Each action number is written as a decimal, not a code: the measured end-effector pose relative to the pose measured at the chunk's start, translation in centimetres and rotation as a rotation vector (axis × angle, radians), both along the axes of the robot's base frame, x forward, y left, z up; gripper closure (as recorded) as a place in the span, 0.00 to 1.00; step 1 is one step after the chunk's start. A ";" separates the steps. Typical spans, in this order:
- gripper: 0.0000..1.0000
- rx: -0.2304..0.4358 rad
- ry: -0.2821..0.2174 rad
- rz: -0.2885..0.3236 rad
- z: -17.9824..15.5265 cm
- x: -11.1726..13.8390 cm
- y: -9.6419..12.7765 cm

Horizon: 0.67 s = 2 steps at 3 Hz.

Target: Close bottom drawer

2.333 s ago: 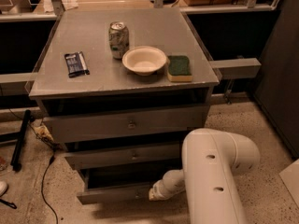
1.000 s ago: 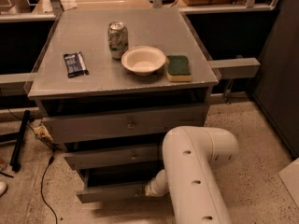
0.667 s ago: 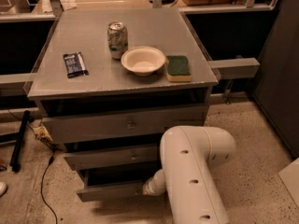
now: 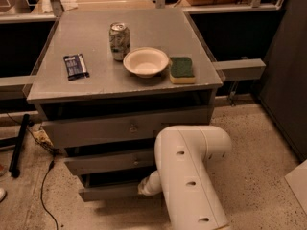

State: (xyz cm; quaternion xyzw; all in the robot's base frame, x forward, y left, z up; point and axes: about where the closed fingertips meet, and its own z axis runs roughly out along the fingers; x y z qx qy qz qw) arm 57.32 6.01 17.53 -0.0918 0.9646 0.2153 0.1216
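Note:
The bottom drawer (image 4: 108,191) is the lowest of three grey fronts and stands pulled out a little, with a dark gap above it. My white arm (image 4: 192,176) reaches in from the lower right. My gripper (image 4: 142,189) is at the middle of the bottom drawer's front, level with it, mostly hidden behind the arm's wrist. The drawer's knob is not visible. The middle drawer (image 4: 110,161) and top drawer (image 4: 124,128) sit above, each sticking out slightly.
On the cabinet top (image 4: 86,32) stand a can (image 4: 119,41), a white bowl (image 4: 145,61), a green sponge (image 4: 182,69) and a dark packet (image 4: 76,66). A cable (image 4: 45,195) and a black pole (image 4: 19,145) lie on the floor at left. A dark wall stands at right.
My arm has swung to the left, bringing the gripper end against the middle of the bottom drawer's front. The bottom drawer front sits slightly further in than before.

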 end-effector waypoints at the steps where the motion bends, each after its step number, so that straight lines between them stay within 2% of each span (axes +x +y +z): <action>1: 1.00 0.000 0.000 0.000 0.0 0.0 -0.1; 2: 1.00 0.000 0.000 -0.001 0.0 0.0 -0.7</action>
